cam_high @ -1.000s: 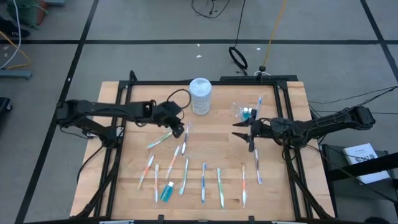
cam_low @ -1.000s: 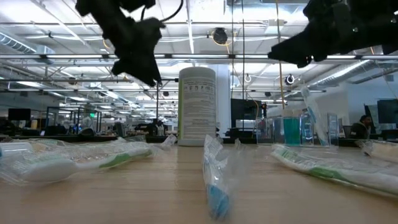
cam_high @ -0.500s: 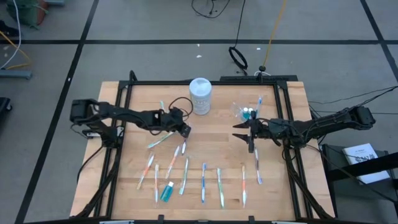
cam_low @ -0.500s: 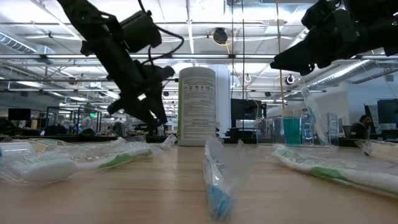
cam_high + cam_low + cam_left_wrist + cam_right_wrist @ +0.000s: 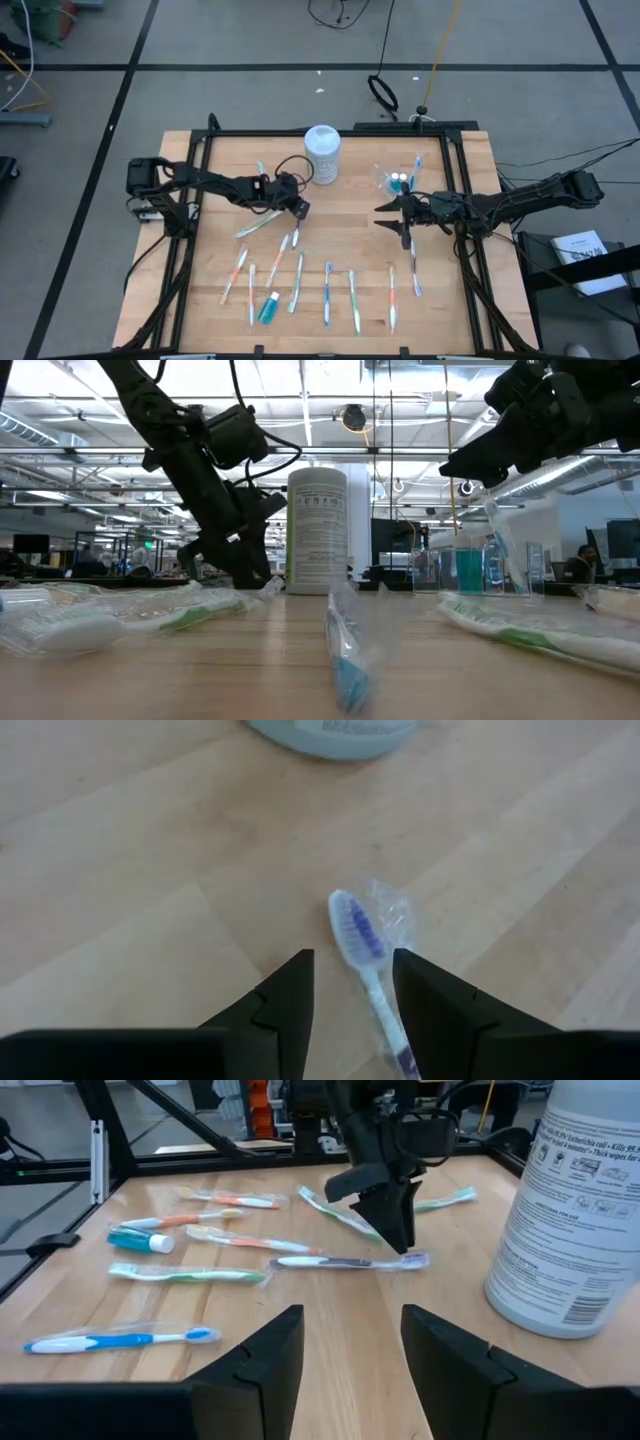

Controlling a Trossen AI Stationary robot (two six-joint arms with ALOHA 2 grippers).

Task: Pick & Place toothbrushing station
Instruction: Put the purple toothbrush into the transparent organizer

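Several wrapped toothbrushes [image 5: 327,292] and a teal toothpaste tube [image 5: 268,308] lie flat on the wooden table. A clear cup [image 5: 395,180] at the back right holds teal tubes and a brush. My left gripper [image 5: 352,955] is open and slants down, low over a white toothbrush with blue bristles [image 5: 362,942]. The brush head lies just past the fingertips and the handle runs under one finger. My right gripper [image 5: 380,215] hangs open above the table beside the cup, with nothing between its fingers [image 5: 270,1350]. My left gripper comes at the blue-bristled toothbrush slanting down from the table's left, its fingers along the handle [image 5: 385,1015] just behind the head. The brush lies flat on the table. Whether a finger touches it, I cannot tell.
A tall white canister [image 5: 322,153] stands at the back middle, close to my left gripper. A black frame rail [image 5: 330,132] borders the table. Bare wood lies between the two grippers.
My left gripper has come down from well above the table to just over it, toward the blue-bristled toothbrush, and has rolled at the wrist. Its fingers show the same gap. The toothbrushes lie as before.
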